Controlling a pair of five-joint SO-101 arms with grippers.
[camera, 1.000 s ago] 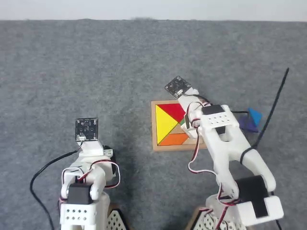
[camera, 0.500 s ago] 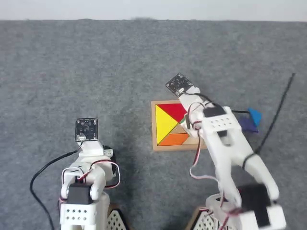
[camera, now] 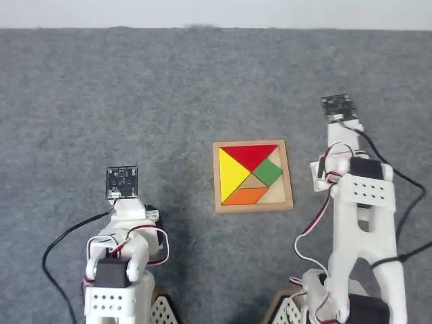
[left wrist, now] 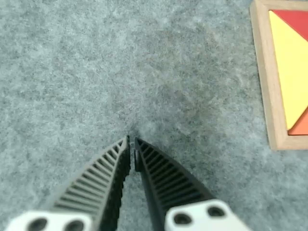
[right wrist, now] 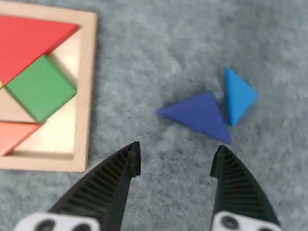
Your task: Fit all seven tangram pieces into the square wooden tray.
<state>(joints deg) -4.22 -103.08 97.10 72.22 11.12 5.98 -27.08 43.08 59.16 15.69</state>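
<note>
change vs. 1.0 s and 0.5 s ago: the right arm (camera: 364,196) was lying across the right part of the square wooden tray (camera: 253,208), covering that corner. it has now swung off to the right and stands beside the tray, clear of its rim. the green square piece (camera: 268,172) now shows seated in the tray. the left arm (camera: 125,229) is in the same place, well to the left of the tray.

tray: sits mid grey felt tabletop (camera: 135,88). inside it are the red triangle piece (camera: 251,155) along the far edge, the yellow triangle piece (camera: 229,175) on the left side and the orange piece (camera: 244,196) along the near edge. the green square touches the red triangle. pale tray floor is bare at the near right corner.

loose pieces: the dark blue triangle piece (right wrist: 198,114) and the light blue triangle piece (right wrist: 238,96) lie on the felt outside the tray, just beside each other, corners about touching.

right end effector (right wrist: 177,149): fingers (right wrist: 120,178) spread apart, nothing between them. it hangs over felt near the dark blue triangle, with the tray rim (right wrist: 89,86) off to one side.

left end effector (left wrist: 132,140): fingers (left wrist: 108,173) pressed together on nothing, over bare felt; a tray edge (left wrist: 263,72) shows farther off.
</note>
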